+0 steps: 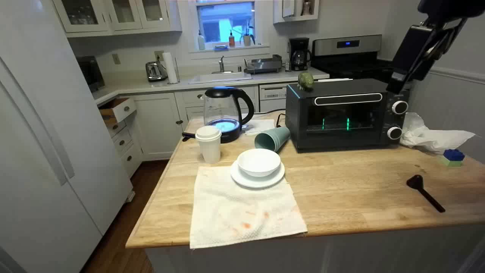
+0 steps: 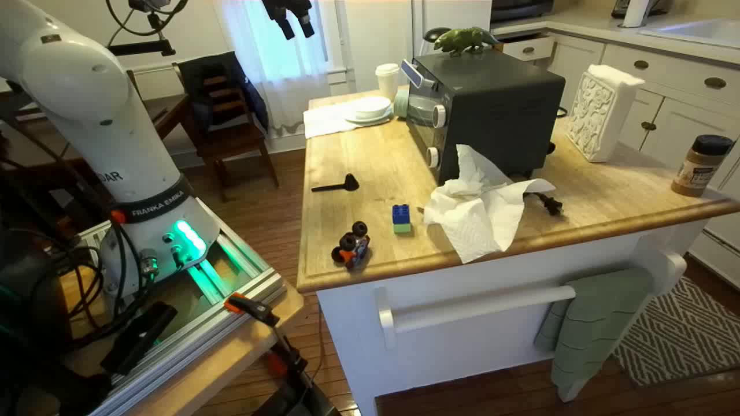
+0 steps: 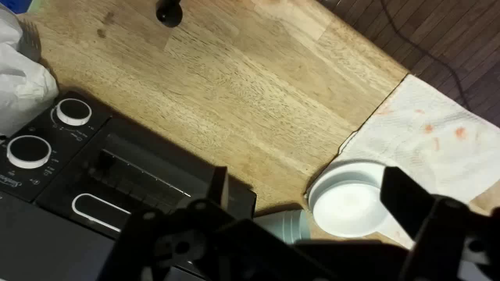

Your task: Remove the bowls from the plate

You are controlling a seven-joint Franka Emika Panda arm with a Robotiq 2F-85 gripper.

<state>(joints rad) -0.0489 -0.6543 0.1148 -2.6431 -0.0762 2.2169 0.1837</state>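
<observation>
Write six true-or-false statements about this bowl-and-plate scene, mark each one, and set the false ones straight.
1. A white bowl rests on the plate. True.
2. The plate lies wholly off any cloth. False: it overlaps the pale cloth.
3. The gripper is open and holding nothing. True.
4. Every cup in view stands upright. False: the pale green cup lies on its side.
5. A black utensil lies on the wooden table. True.
6. Nothing sits on top of the toaster oven. False: a green animal figure is there.
</observation>
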